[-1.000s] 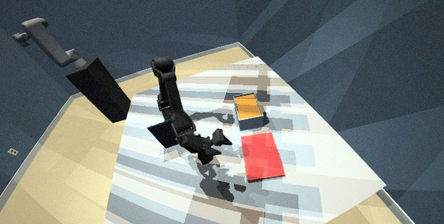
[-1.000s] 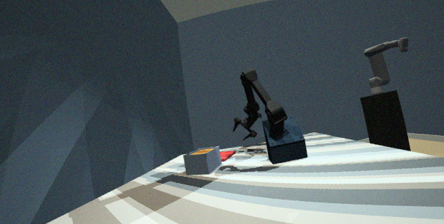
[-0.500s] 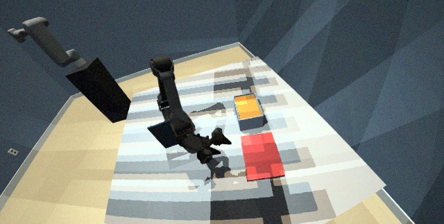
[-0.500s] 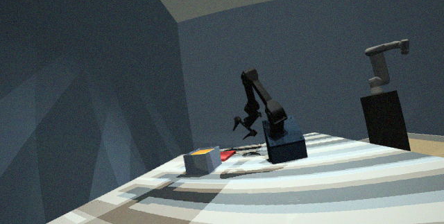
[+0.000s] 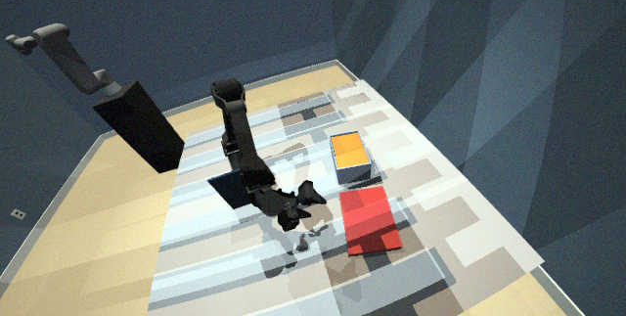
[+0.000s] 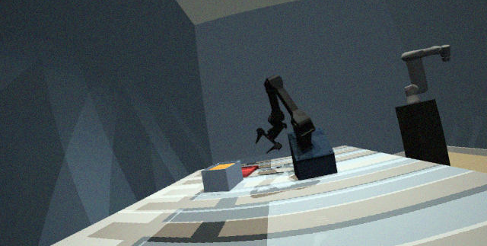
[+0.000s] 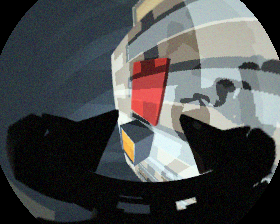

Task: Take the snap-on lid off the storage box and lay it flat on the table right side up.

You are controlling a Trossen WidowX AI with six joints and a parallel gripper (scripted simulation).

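Note:
The storage box (image 5: 353, 173) (image 6: 221, 180) (image 7: 143, 149) is grey-blue with an orange top and stands on the patterned table. A flat red panel (image 5: 370, 220) (image 6: 249, 170) (image 7: 149, 90) lies on the table right beside the box, toward the near side. I cannot tell whether the orange top or the red panel is the lid. My gripper (image 5: 305, 206) (image 6: 266, 142) (image 7: 149, 115) is open and empty. It hangs above the table, to the left of the box and the red panel, touching neither.
My arm's dark base block (image 5: 230, 189) (image 6: 312, 158) sits on the table behind the gripper. A black pedestal (image 5: 139, 125) (image 6: 420, 132) with a grey second arm (image 5: 59, 52) (image 6: 418, 67) stands at the table's far left. The table's right edge (image 5: 489, 199) runs close past the box.

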